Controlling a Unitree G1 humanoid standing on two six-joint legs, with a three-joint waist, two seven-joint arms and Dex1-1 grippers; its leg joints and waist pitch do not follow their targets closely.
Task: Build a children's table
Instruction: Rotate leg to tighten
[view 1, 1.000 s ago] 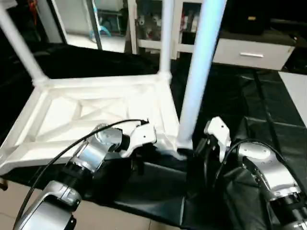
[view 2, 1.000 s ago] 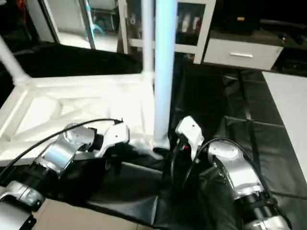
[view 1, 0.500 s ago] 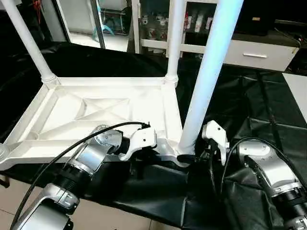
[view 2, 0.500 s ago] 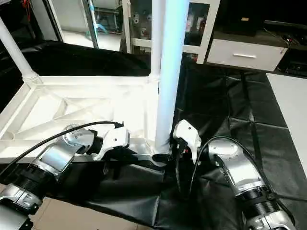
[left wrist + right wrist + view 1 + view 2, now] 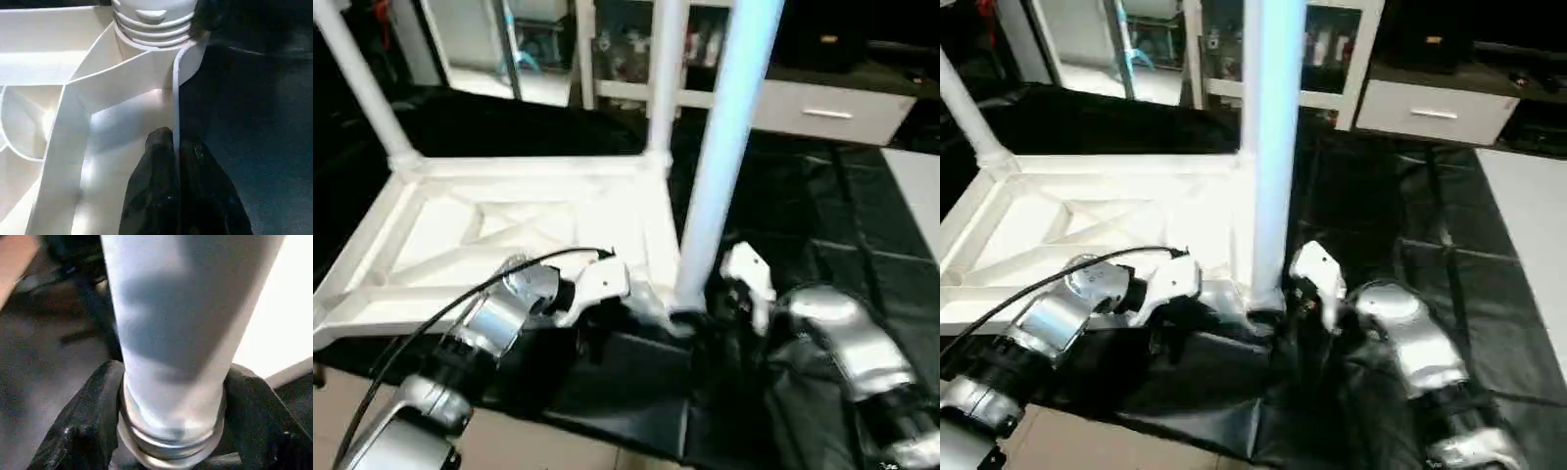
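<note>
**Left wrist view: fingers pinch tabletop rim; right gripper clamps near leg at socket**

Left wrist view, nearest first: left gripper [image 5: 173, 147] is closed on the thin side wall of the white tabletop [image 5: 509, 230], one black finger inside the rim, one outside, wall sandwiched between. Just past the fingers, same rim runs into the corner socket [image 5: 154, 36], ribbed collar of a leg seated in it.

Right wrist view: right gripper [image 5: 171, 396] straddles the near leg [image 5: 724, 147] right above its flared collar. Fingers [image 5: 88, 416] sit against both sides of the tube, so jaws are wide but gripping, not free.

Head views: tabletop lies upside down on the black-draped work table [image 5: 862, 225], X-ribs up. Its near edge runs along the work table's front edge, both grippers working that edge at the near right corner, left gripper on the rim beside the socket, right gripper on the leg from the other side. Little room between the two wrists there.

Farther back: two more legs stand upright in sockets, far-left leg [image 5: 357, 83] and far-right leg [image 5: 664, 78]. Black cloth to the right of the tabletop is bare and open. Beyond the work table, white shelving and a white drawer unit [image 5: 827, 108] stand well apart from the work.
</note>
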